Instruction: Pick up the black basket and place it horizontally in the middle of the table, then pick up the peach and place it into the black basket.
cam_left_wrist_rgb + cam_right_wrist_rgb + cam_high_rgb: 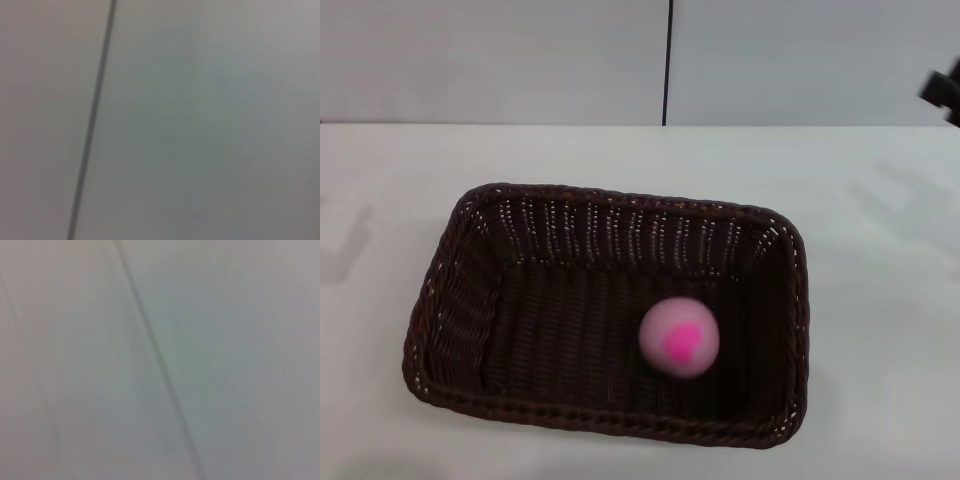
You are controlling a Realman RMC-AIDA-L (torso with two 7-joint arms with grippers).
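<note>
Head view: the black basket (pixel 430 330) lies lengthwise on the white table (pixel 880 300), the peach (pixel 680 337) inside, right of centre. A dark arm part (pixel 945 90) shows at the right edge; its jaws are unseen. Both wrist views show only a pale wall (pixel 200 125) with a dark seam (pixel 92 120).

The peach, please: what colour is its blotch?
Bright magenta on the pale pink peach, clearest in the head view.
</note>
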